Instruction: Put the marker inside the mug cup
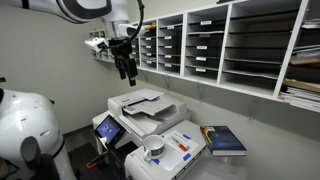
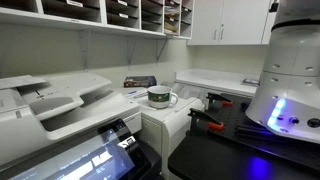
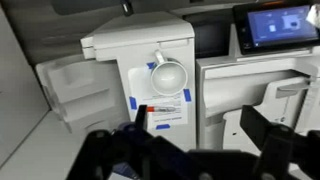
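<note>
The white-grey mug cup [image 3: 168,73] stands upright on a white cabinet top [image 3: 105,45], handle toward the top of the wrist view. It also shows in both exterior views [image 1: 153,146] [image 2: 160,97]. The small red marker [image 3: 160,108] lies flat on a paper sheet just beside the mug, apart from it. My gripper [image 3: 196,115] is open and empty. It hangs high above the printer [image 1: 126,68], well away from the mug and marker. The marker also shows in the first exterior view.
A large white printer [image 1: 140,103] with a lit touchscreen [image 3: 275,25] stands next to the cabinet. A blue book [image 1: 225,140] lies on the counter beside the mug. Wall shelves of paper trays [image 1: 220,40] run behind. Blue tape marks [image 3: 134,102] edge the paper.
</note>
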